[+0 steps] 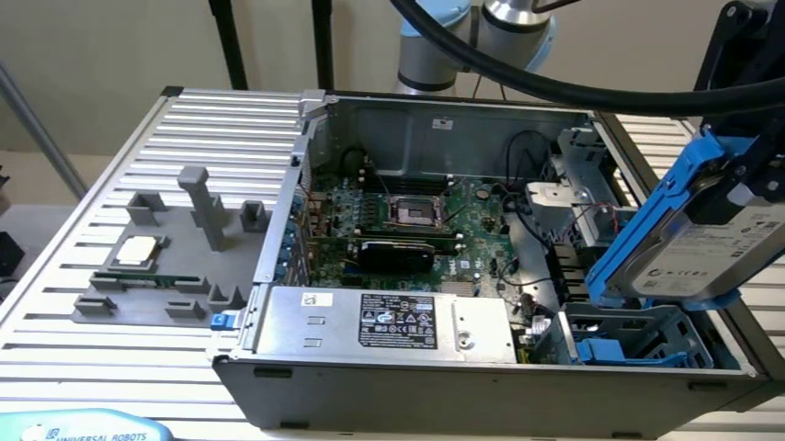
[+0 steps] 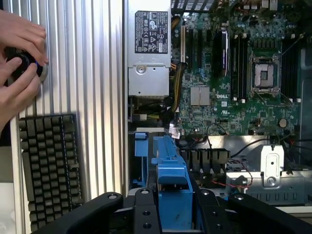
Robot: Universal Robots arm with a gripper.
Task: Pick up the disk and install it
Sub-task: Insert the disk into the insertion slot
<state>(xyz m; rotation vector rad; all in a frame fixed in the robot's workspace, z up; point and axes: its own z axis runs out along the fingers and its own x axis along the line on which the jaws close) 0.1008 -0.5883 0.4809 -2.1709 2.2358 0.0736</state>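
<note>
The disk [image 1: 711, 253], a silver-grey drive with a white label in a blue carrier bracket, hangs tilted on edge at the exterior view's right. It is above the open drive bay [image 1: 638, 340] in the computer case's front right corner. My gripper [image 1: 751, 179] is shut on its upper part, black fingers on both sides. In the wrist view the carrier's blue edge [image 2: 168, 165] runs out from between my gripper [image 2: 170, 212] fingers, over the bay beside the motherboard [image 2: 243, 83].
The open case [image 1: 466, 386] holds a silver power supply [image 1: 392, 322], cables and a motherboard [image 1: 405, 220]. A grey fixture with a small square chip [image 1: 135, 248] lies on the slatted table at the exterior view's left. A person's hands [image 2: 19, 63] and a keyboard [image 2: 48, 165] lie beside the case.
</note>
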